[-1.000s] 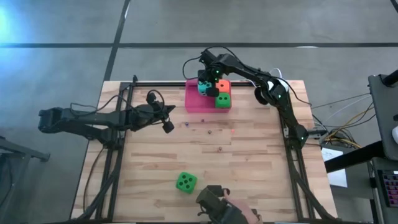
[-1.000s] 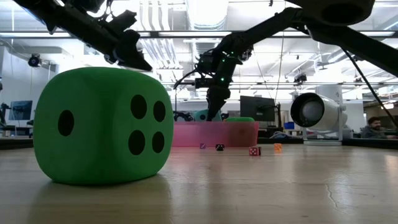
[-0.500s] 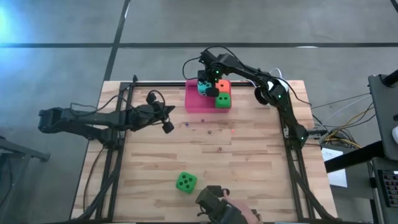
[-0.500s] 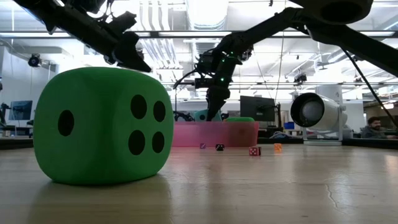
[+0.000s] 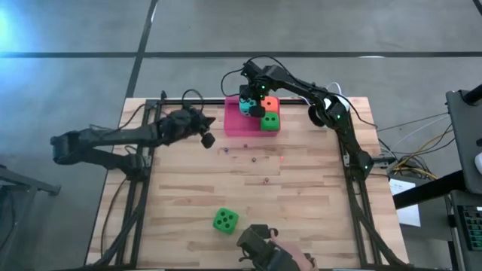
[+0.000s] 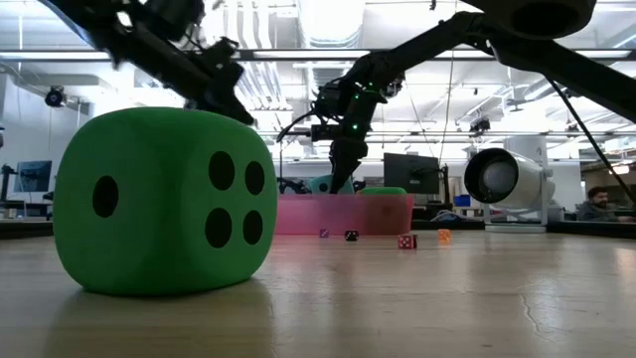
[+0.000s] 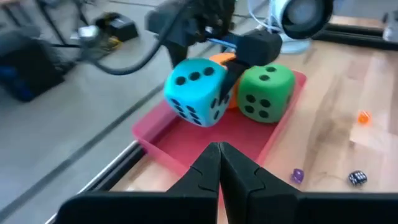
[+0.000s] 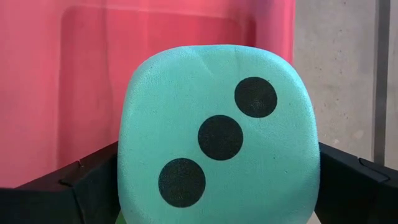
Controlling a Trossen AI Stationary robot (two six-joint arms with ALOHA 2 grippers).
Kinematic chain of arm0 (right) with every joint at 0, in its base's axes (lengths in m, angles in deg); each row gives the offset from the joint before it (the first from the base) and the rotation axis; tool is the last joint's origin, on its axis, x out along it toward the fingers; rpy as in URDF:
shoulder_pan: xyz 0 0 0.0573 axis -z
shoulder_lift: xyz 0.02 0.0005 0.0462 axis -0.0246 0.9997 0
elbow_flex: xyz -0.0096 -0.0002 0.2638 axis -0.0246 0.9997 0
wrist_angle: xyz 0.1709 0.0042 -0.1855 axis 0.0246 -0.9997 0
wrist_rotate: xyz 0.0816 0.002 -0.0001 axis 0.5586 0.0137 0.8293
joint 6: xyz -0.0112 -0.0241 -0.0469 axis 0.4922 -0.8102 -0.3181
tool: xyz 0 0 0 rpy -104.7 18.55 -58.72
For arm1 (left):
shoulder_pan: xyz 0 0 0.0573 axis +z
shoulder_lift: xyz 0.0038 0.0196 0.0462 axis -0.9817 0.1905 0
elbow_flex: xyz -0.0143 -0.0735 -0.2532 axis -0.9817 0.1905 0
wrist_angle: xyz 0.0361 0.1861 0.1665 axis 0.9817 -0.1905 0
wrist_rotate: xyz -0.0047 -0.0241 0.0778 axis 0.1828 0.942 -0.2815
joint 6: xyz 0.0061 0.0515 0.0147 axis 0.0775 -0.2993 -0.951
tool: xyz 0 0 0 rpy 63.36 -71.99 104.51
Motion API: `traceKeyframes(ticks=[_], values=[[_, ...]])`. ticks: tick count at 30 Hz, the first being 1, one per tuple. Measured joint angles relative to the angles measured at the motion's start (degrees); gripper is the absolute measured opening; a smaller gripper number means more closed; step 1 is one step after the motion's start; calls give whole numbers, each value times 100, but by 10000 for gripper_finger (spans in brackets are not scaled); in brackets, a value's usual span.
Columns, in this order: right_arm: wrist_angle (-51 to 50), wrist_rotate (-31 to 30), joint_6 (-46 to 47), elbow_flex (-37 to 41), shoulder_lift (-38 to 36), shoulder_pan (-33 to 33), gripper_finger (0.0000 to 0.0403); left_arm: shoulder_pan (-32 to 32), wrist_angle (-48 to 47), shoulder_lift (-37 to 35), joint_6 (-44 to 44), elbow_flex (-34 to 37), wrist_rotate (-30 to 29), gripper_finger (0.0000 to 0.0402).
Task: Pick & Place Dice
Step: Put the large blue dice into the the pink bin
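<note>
My right gripper stands over the pink tray at the table's far edge, shut on the teal die. An orange die and a bright green die sit in the tray beside it; in the left wrist view the green die rests on the tray floor. The second green die rests on the table near the near edge and fills the low view. My left gripper is shut on nothing and hovers left of the tray, pointing at it. My right gripper pinches the teal die between its two fingers, which lie on opposite side faces. The fingers come from above, pointing down, and the three-pip face looks up at the wrist. The die hangs tilted over the tray; whether its lower corner touches the floor I cannot tell.
Several tiny dice lie scattered on the wood in front of the tray. A dark object sits at the near edge. A black frame rail runs along the far edge. The table's middle and right side are bare wood.
My left arm has swung toward the far edge and the tray, its shut gripper now closer to the tray's left end. The right gripper and the teal die have kept still.
</note>
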Motion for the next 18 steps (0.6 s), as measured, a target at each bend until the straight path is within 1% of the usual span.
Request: traceKeyframes(ticks=[2, 5, 11, 13, 18], values=[[0, -2, 0, 0, 0, 2, 400, 282, 380, 334, -191, -76, 337, 8], [2, -1, 0, 0, 0, 0, 400, 633, 983, 835, -314, -141, 511, 8], [0, 0, 1, 0, 0, 0, 400, 1007, 1363, 1587, -362, -515, 1446, 8], [0, 0, 2, 0, 0, 0, 400, 1054, 1487, 1888, -376, -685, 1589, 8], [2, 2, 2, 0, 0, 0, 400, 1077, 1418, 2721, -469, -1340, 1650, 8]])
